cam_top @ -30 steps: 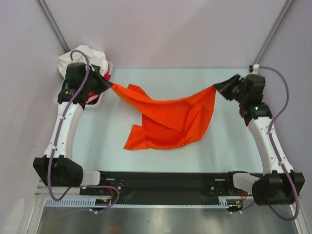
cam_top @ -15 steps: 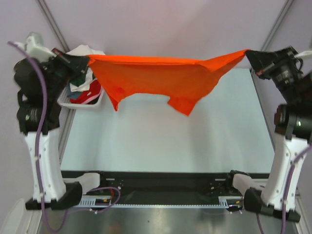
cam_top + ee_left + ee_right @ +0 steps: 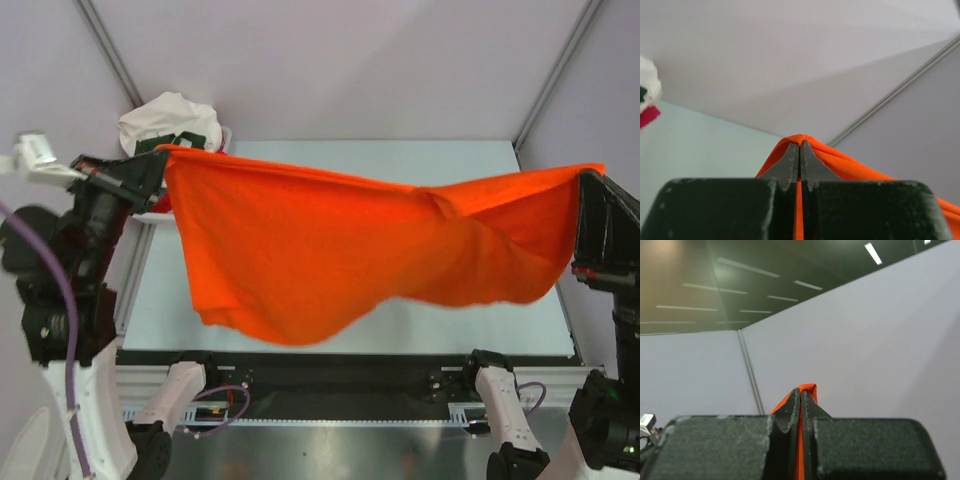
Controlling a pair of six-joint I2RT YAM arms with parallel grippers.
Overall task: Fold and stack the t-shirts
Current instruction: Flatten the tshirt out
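Stretching the orange t-shirt (image 3: pixel 300 250) wide in the air above the table (image 3: pixel 400 155), the left pincer (image 3: pixel 158 162) and right pincer (image 3: pixel 590 180) each clamp an upper corner, probably so it hangs flat for laying down; the cloth hides much of the table. Left wrist view: jaws clenched on an orange fold, other shirts (image 3: pixel 646 92) only a sliver at the edge. Right wrist view: same pinch, the shirt's body unseen.

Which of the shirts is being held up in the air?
The orange t-shirt, stretched aloft between the left pincer and right pincer; the white shirt lies bunched at the far-left corner.
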